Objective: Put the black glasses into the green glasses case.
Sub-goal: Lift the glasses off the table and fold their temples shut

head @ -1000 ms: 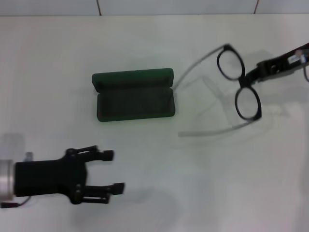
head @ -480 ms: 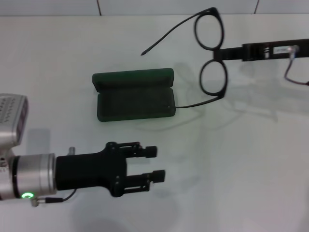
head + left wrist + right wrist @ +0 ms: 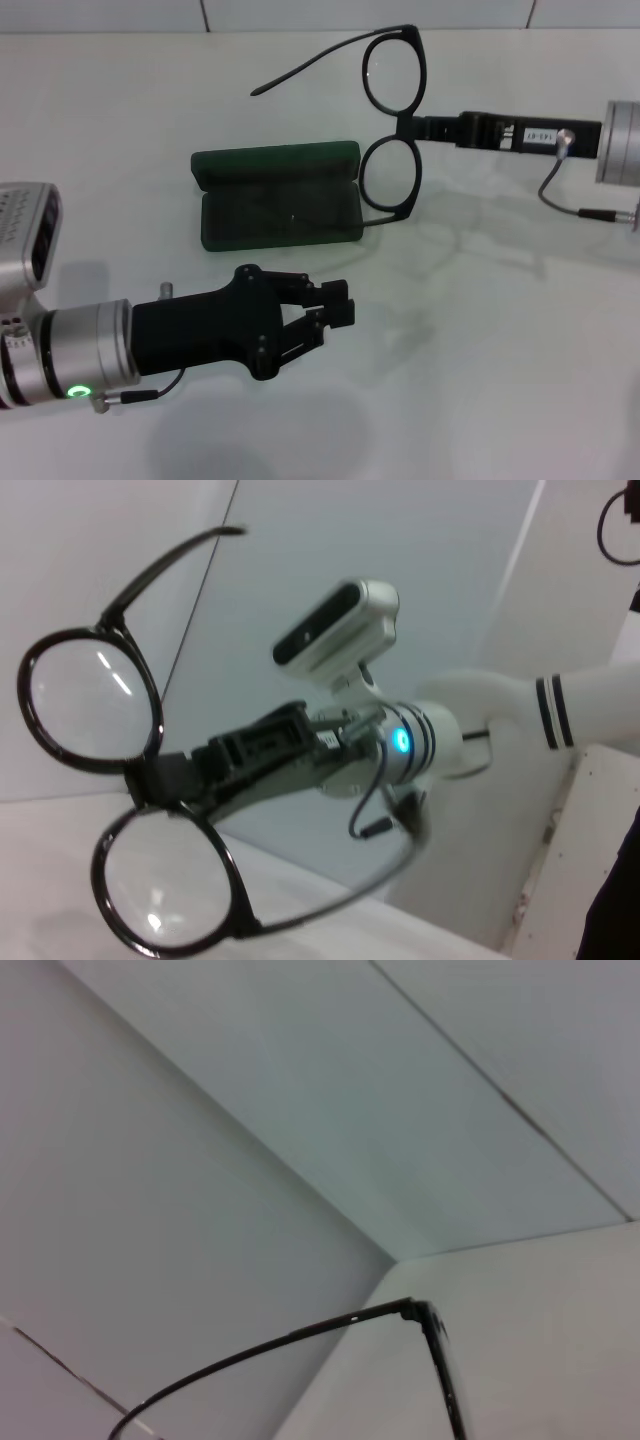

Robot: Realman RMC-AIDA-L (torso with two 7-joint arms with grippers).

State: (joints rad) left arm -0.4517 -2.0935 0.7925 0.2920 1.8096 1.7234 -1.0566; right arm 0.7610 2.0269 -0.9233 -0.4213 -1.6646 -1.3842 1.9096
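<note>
The black glasses (image 3: 393, 75) hang in the air, temple arms unfolded, above the right end of the green glasses case (image 3: 278, 212). My right gripper (image 3: 424, 128) reaches in from the right and is shut on the glasses' bridge. The case lies open on the white table, its lid toward the far side. My left gripper (image 3: 328, 306) is open and empty, in front of the case and pointing right. The left wrist view shows the glasses (image 3: 92, 698) and the right gripper (image 3: 165, 776) pinching their bridge. The right wrist view shows only one temple arm (image 3: 300, 1335).
The white table (image 3: 480, 330) carries nothing else. A tiled wall (image 3: 300, 12) runs along its far edge. The right arm's cable (image 3: 565, 205) hangs beside its wrist.
The right gripper carried the glasses leftward, from the table's right side to above the case's right end. The left arm advanced to the right and its gripper rotated.
</note>
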